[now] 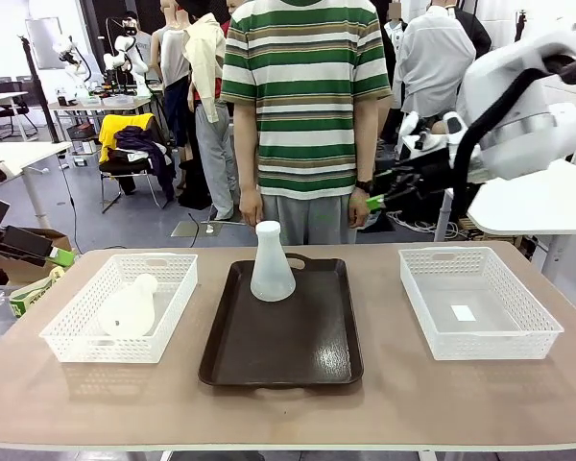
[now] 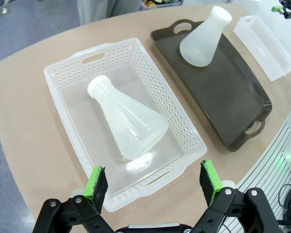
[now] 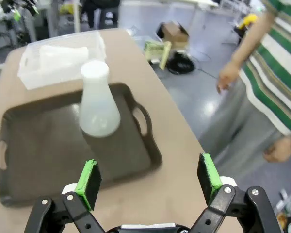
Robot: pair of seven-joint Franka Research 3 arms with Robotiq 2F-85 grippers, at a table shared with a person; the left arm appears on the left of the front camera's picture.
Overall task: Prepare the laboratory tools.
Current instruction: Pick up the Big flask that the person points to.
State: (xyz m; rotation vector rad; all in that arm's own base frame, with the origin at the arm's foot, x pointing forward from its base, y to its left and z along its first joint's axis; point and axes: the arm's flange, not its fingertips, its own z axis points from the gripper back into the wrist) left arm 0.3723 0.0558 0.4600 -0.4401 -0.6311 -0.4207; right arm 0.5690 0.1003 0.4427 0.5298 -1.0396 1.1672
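Note:
One frosted-white flask (image 1: 272,264) stands upright at the far end of the dark brown tray (image 1: 298,355). The other flask (image 1: 130,307) lies on its side in the left white basket (image 1: 72,341). My left gripper (image 1: 58,256) hangs off the table's left edge. In its wrist view it is open (image 2: 153,179) above the near end of the basket (image 2: 68,73), and the lying flask (image 2: 128,124) is just beyond its fingers. My right gripper (image 1: 377,200) is raised beyond the far edge, beside the person. It is open (image 3: 149,178) and empty, looking down at the upright flask (image 3: 98,104).
An empty white basket (image 1: 475,331) sits on the right of the table. A person in a striped shirt stands at the far side, hands (image 3: 228,75) hanging close to my right gripper. Bare table runs along the near edge.

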